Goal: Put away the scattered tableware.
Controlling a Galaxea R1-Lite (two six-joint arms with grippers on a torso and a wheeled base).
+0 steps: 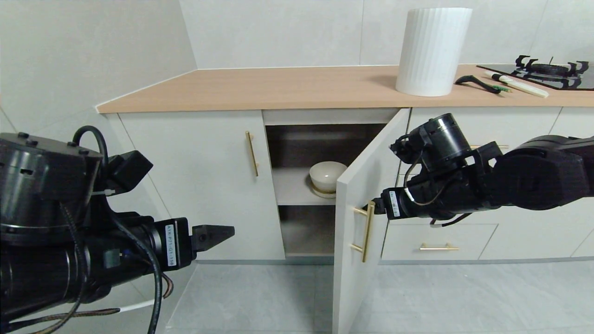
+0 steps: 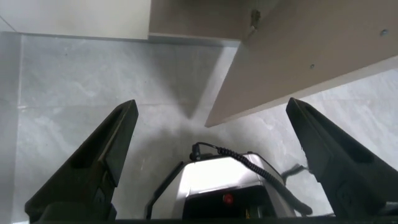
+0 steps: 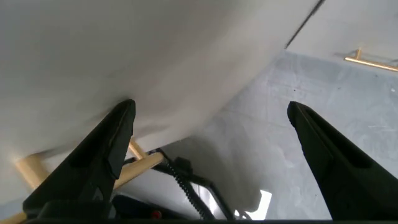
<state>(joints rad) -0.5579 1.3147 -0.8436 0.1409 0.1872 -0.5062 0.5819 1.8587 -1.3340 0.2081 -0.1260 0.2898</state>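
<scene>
Black left hand low over grey floor, near closed cupboard door, fingers spread wide, holding nothing. White cupboard door stands swung open. Right hand at its gold handle, fingers spread, one finger just beside handle bar, no pinch. Inside cupboard, pale bowl sits upright on middle shelf. Farther back, wooden worktop carries tall white ribbed tub; black tool lies just beside tub.
</scene>
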